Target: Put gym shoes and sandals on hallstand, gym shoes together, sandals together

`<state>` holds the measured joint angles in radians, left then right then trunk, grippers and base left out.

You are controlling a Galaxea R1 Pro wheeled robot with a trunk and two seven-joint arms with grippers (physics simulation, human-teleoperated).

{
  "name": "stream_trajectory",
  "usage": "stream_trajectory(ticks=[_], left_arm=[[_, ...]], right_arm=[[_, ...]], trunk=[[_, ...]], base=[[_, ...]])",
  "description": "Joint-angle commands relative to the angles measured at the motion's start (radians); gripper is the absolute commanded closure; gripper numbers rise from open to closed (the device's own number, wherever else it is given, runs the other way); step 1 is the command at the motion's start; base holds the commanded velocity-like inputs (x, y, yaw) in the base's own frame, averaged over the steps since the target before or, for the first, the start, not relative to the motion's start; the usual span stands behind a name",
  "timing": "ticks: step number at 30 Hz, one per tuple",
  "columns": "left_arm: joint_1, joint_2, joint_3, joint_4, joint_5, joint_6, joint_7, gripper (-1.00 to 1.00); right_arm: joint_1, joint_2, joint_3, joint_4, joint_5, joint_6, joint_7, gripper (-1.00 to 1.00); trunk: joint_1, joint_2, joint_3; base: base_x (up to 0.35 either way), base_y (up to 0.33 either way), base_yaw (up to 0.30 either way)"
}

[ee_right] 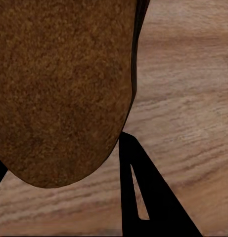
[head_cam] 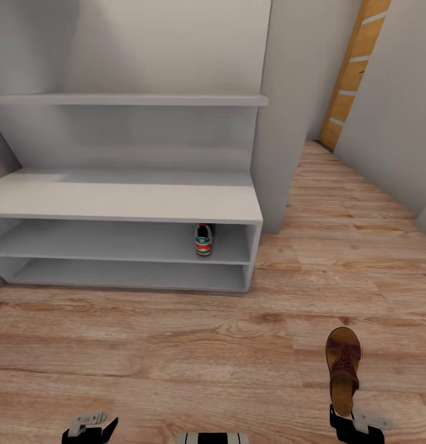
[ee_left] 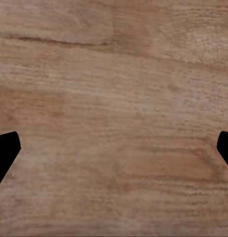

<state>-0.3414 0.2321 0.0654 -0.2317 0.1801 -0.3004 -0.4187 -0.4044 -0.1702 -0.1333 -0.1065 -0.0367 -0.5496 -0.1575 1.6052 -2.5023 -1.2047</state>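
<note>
The light grey hallstand (head_cam: 114,200) stands ahead on the left. One gym shoe (head_cam: 204,240) sits upright on the upper open tier of its bench, near the right end, heel toward me. A brown sandal (head_cam: 343,370) shows at the lower right over the corridor floor (head_cam: 194,357); my right gripper (head_cam: 349,427) holds it by the heel. In the right wrist view the sandal's sole (ee_right: 59,89) lies between the dark fingers (ee_right: 138,192). My left gripper (head_cam: 92,427) is low at the left, with its fingertips (ee_left: 5,150) spread wide over bare planks.
A white wall pillar (head_cam: 280,123) rises right beside the rack's right end. The corridor runs on past it toward an orange wooden panel (head_cam: 351,74), with a pale wall (head_cam: 397,123) on the right. Open floor lies in front of the bench.
</note>
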Motion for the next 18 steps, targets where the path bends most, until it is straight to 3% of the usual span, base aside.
stream_trajectory(ticks=[1,18], left_arm=[[-0.001,0.000,0.007,0.002,0.004,0.001,-0.009,-1.00],[0.000,0.000,0.007,0.002,0.004,0.000,-0.009,-1.00]], right_arm=[[-0.001,0.000,-0.002,0.001,-0.005,-0.004,0.001,1.00],[-0.001,0.000,-0.002,0.001,-0.005,-0.004,0.001,1.00]], trunk=[[0.000,0.000,-0.001],[0.000,0.000,-0.001]], base=[[0.000,0.307,0.000],[0.000,0.308,0.000]])
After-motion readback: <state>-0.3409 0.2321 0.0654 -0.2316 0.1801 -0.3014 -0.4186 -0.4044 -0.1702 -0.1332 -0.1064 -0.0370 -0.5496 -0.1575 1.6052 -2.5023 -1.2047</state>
